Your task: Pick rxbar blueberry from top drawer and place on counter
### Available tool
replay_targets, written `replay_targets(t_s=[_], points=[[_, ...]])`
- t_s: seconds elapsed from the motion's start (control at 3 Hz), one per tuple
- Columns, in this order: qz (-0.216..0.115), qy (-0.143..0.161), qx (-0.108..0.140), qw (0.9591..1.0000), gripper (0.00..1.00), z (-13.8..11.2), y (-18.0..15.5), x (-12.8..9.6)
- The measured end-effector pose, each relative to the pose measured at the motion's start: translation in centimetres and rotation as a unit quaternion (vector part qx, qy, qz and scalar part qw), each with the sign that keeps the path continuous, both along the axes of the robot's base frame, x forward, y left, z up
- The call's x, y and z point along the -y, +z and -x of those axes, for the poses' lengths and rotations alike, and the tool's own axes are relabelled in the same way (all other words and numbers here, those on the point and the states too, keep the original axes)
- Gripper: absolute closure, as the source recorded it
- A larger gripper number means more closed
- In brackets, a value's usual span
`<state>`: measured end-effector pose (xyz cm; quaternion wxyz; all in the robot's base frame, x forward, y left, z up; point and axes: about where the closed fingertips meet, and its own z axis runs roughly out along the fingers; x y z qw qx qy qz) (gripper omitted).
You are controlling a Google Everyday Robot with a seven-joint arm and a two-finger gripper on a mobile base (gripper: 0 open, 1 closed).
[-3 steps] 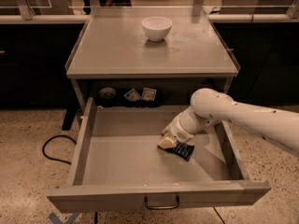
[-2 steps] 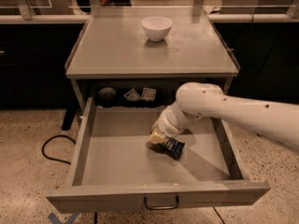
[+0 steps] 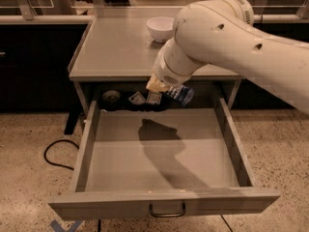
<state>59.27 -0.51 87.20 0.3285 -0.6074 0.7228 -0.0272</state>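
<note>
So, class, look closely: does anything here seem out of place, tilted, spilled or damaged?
Nothing stands out. The hand holds the rxbar blueberry tilted in the air above the open top drawer, near the front edge of the counter. The white bowl sits upright on the counter; nothing looks spilled or damaged.

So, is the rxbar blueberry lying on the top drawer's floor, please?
No, the gripper holds the rxbar blueberry in the air above the top drawer, by the front edge of the counter.
</note>
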Motion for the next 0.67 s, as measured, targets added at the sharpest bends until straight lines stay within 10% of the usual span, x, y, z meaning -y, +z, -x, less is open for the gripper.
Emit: replay_targets(t_s=[0.67], points=[[0.030,0.022,0.046,0.9982,1.00,-1.4,4.0,-2.2]])
